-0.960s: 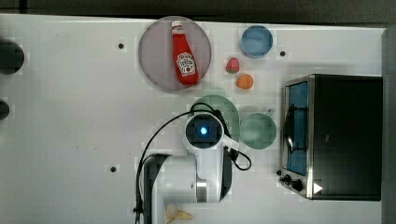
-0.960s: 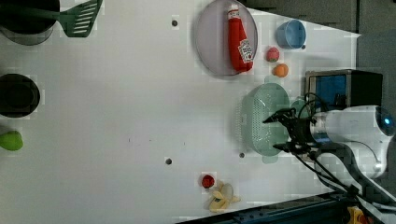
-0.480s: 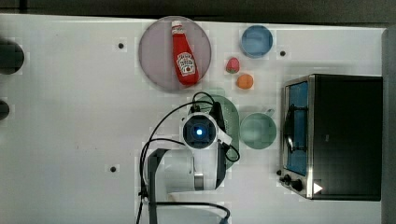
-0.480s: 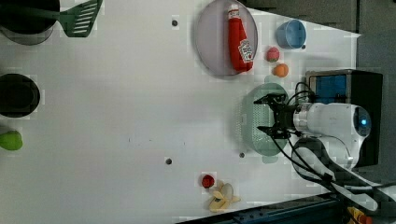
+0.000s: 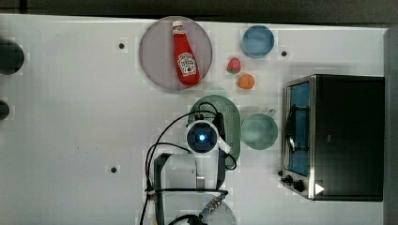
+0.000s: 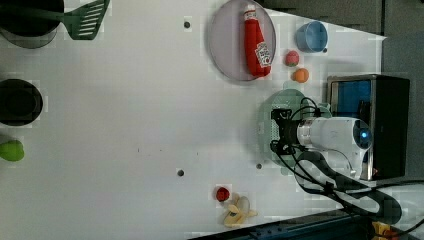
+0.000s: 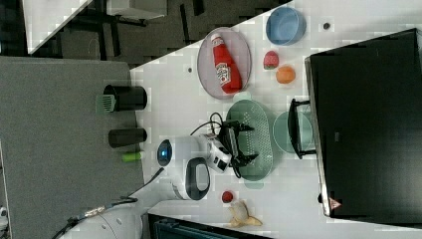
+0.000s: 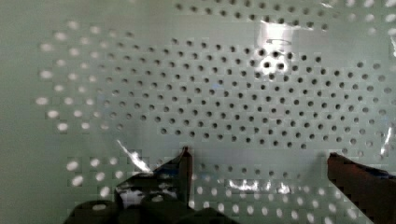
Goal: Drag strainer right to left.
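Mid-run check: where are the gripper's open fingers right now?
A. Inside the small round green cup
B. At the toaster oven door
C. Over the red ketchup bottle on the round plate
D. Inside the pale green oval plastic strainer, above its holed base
D: the wrist view shows the open gripper with the pale green oval plastic strainer's holed base close between its fingers, and the right view places it inside the strainer.

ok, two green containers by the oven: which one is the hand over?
The strainer, the larger oval one with the hole-dotted base. The open hand sits above it; the smaller smooth green cup stands beside it.
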Robot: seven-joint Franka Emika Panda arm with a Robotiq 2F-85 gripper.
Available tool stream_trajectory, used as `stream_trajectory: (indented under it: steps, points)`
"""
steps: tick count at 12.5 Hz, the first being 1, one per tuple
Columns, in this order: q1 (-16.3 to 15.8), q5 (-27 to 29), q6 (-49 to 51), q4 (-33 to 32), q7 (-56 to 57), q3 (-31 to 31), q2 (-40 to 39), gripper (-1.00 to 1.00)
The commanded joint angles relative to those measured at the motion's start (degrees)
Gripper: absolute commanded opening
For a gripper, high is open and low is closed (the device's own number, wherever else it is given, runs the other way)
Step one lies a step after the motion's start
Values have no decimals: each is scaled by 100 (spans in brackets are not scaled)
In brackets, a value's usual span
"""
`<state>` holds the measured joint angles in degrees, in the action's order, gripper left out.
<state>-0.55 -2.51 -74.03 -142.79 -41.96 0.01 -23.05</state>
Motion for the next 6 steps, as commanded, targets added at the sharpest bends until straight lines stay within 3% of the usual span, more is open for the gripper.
stream_trajectory:
  steps: [1,6]
  points:
    - [-228,-18,-90,70,-800,221,168,100]
    - [-658,-4,-45,151,-1014,270,100,100]
